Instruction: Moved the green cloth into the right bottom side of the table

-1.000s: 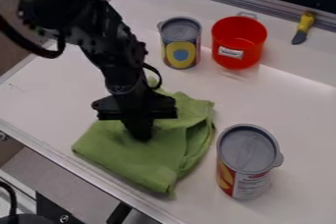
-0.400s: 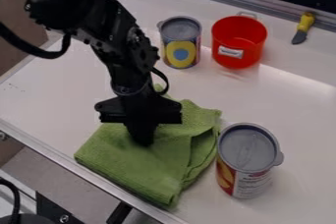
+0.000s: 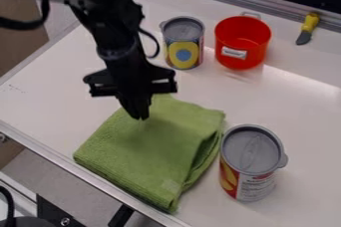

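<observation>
So, starting at the black claw (image 3: 140, 117): it's hanging tip-down over the upper part of the green cloth (image 3: 136, 154). Honestly can't tell if it's released or clenched, and I can't say for sure whether the tip is touching the fabric or just above it.

The bit that matters imo is where the cloth lies from there. Most of it spreads out below the claw in the view, toward the near edge of the white table (image 3: 60, 91), with its loose folded layers over on the right. So the claw is at the far end of it, not over the middle.

Go a bit further right and you hit the gray-lidded can (image 3: 251, 164), standing upright right by the cloth's right-hand side. Can't make out if they touch. The cloth's bottom corner comes down close to the table edge.

My read: the cloth is low but more center-left than bottom right. If it needs another nudge, that'd be down and to the right from the claw, and a straight shove right would probably bump the can. Too far down and a corner could droop off the edge. If this spot counts as good enough, I'd just lift straight up, clear of the fabric.
</observation>
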You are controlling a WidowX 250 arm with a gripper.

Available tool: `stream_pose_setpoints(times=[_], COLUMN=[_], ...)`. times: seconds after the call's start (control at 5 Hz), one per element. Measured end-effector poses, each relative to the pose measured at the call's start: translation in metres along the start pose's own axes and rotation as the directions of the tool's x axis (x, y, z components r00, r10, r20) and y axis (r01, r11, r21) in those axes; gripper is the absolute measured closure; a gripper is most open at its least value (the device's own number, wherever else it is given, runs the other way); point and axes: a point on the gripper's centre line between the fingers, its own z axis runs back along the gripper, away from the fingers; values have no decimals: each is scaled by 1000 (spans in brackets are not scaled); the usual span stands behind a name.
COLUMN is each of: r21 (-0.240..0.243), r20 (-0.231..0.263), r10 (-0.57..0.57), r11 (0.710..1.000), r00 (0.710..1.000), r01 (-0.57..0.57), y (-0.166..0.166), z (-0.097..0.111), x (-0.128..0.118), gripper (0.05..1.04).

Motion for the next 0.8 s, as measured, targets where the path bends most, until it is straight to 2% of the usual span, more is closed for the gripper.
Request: stream_pose_setpoints(times=[0.2,0.4,0.6,0.8], r21=[-21,-23,32,97], r20=[-22,-21,48,98], r10=[11,24,26,-9], r11=[1000,999,999,995], r00=[1000,1000,999,995], r01=[-12,-24,-28,-1], y=[-3,-3,9,25], z=[16,26,32,27], x=[-2,0,24,49], gripper=[871,628,328,97])
